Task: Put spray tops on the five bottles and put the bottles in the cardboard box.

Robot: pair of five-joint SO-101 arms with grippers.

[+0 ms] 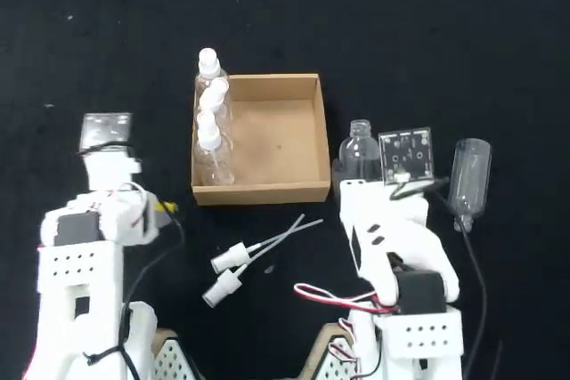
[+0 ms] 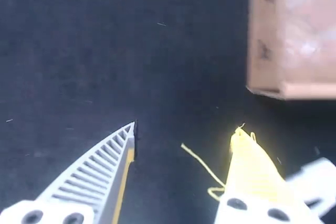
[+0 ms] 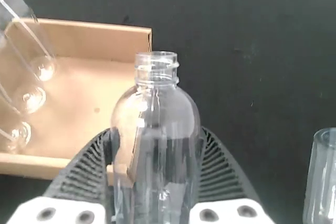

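My right gripper is clamped on an uncapped bottle, one finger against each side of its body. It holds the bottle upright just off the box's right wall, near the front corner on the arms' side.

Three capped bottles stand in a row inside the box along its left wall. Their tops point up, and the farthest one pokes out past the rim.

Another bare bottle sits further right of the box, beyond the held one. From my cameras I can't quite tell whether it stands or lies.

Two loose spray tops rest on the black table in front of the box, on the arms' side, with their thin tubes angled up towards it.

My left gripper hangs over bare table to the left of the box's front corner, fingers partly open and nothing between them.
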